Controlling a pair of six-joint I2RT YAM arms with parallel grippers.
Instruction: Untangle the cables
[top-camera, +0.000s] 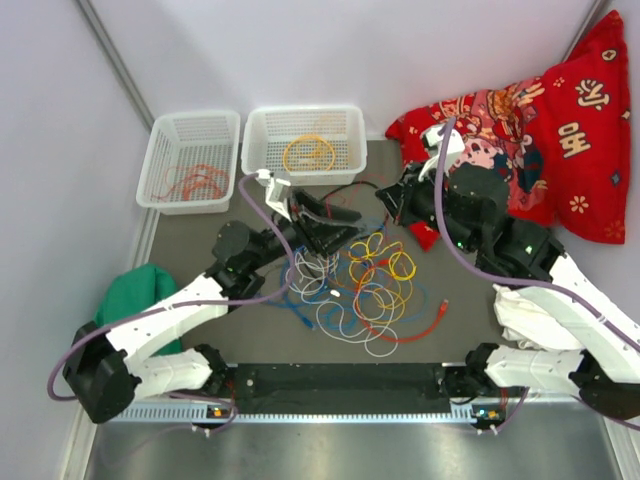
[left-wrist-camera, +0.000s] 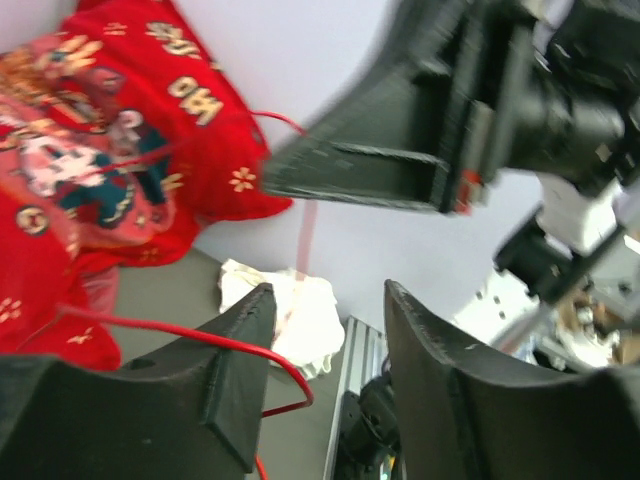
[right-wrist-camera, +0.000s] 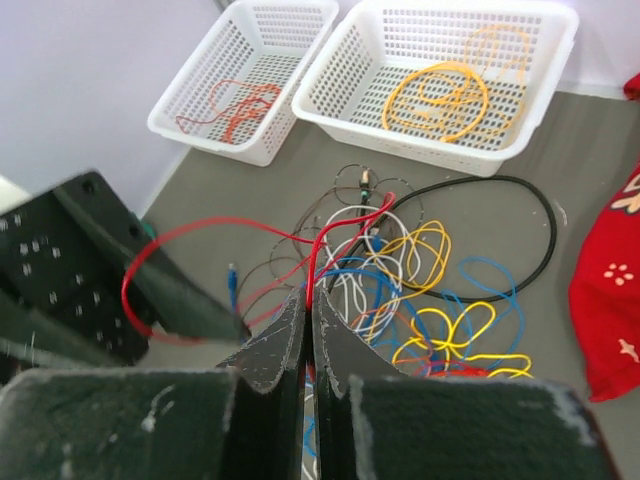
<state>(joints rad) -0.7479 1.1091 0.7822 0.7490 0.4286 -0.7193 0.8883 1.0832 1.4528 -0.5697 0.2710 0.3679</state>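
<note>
A tangle of cables (top-camera: 362, 285), yellow, blue, white, red and grey, lies on the grey mat between the arms; it also shows in the right wrist view (right-wrist-camera: 420, 280). My right gripper (right-wrist-camera: 309, 297) is shut on a red cable (right-wrist-camera: 330, 230) pulled up from the pile, and it hovers behind the tangle (top-camera: 390, 203). My left gripper (left-wrist-camera: 325, 295) is open; the red cable (left-wrist-camera: 200, 342) runs across its left finger and loops into the gap without being clamped. In the top view the left gripper (top-camera: 343, 226) sits just left of the right one.
Two white baskets stand at the back: the left basket (top-camera: 160, 150) holds an orange-red cable, the right basket (top-camera: 256, 140) a yellow one. A black cable (right-wrist-camera: 520, 200) loops beside the pile. A red patterned cloth (top-camera: 560, 130) lies back right, a green cloth (top-camera: 135, 295) left, a white cloth (left-wrist-camera: 300, 310) right.
</note>
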